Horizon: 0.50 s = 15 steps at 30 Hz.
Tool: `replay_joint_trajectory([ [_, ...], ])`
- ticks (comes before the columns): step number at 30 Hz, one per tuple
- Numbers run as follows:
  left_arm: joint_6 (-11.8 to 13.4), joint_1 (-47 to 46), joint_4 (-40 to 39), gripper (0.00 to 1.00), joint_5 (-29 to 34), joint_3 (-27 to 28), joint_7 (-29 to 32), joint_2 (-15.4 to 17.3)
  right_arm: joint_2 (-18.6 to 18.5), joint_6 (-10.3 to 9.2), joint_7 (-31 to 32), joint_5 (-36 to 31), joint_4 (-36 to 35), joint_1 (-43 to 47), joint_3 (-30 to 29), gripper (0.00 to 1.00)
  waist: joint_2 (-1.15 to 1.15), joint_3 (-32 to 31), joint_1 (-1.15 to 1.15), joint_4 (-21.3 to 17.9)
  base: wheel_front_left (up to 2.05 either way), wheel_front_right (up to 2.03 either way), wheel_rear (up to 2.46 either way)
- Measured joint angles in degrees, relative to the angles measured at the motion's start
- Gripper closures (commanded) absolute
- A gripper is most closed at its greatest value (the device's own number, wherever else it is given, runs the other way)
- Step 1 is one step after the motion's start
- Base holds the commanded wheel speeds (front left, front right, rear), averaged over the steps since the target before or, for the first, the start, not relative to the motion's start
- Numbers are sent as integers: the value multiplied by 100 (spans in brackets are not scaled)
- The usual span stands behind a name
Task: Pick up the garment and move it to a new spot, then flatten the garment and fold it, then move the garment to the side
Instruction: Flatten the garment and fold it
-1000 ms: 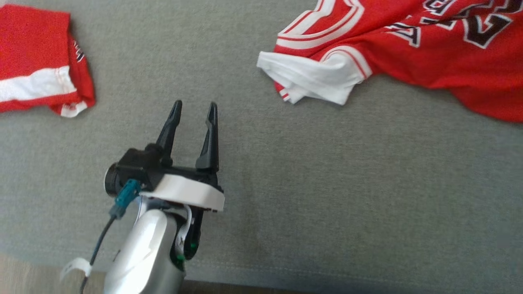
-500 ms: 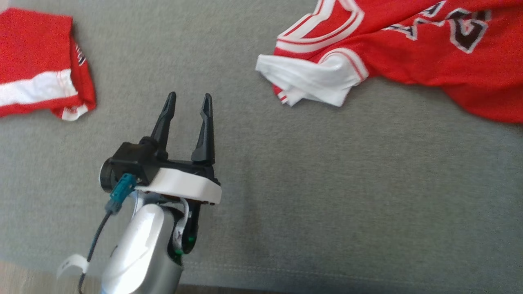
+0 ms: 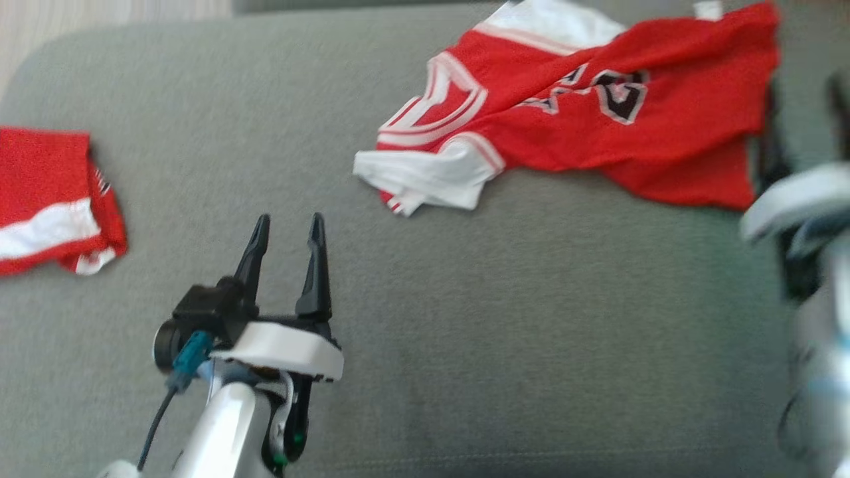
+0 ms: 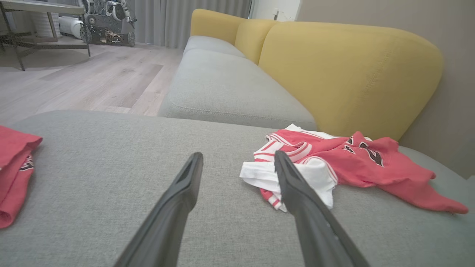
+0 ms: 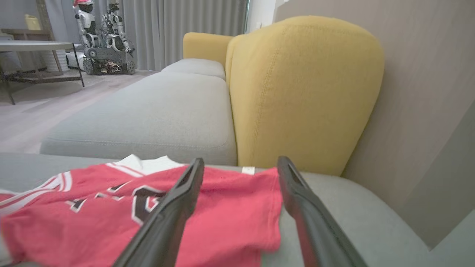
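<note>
Head cam has shifted: the whole red basketball jersey [image 3: 584, 126] is now in frame, crumpled at 1 o'clock on the grey sofa cushion [image 3: 531, 318].
Empty left gripper [image 3: 289, 219] spread wide at 7 o'clock; right gripper [image 5: 241, 161], newly in frame at 3 o'clock, has fingers apart over the jersey's edge, gripping nothing. Folded red-and-white garment [image 3: 46, 199] at 9 o'clock. Black white-edged numerals [image 3: 621, 93] unreadable.

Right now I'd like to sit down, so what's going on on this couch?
A two-armed robot is handling a red jersey, which lies rumpled and unfolded on the grey cushion. Its right gripper is open at the jersey's edge, holding nothing; its left gripper is open over bare cushion. Another red garment lies off to the left.
</note>
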Motion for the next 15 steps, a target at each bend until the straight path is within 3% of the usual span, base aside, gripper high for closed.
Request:
replay_joint_trajectory([
  [5, 8, 147, -26, 0, 0, 18, 0, 4, 472, 0, -10, 381, -742, 1215, -78, 0, 0, -361, 0, -274, 0, 0, 0],
  [15, -4, 243, -49, 0, 9, 5, 0, 5, 869, -1, 227, 509, -1479, 2201, -376, 0, 0, -470, 0, -567, 0, 0, 0],
])
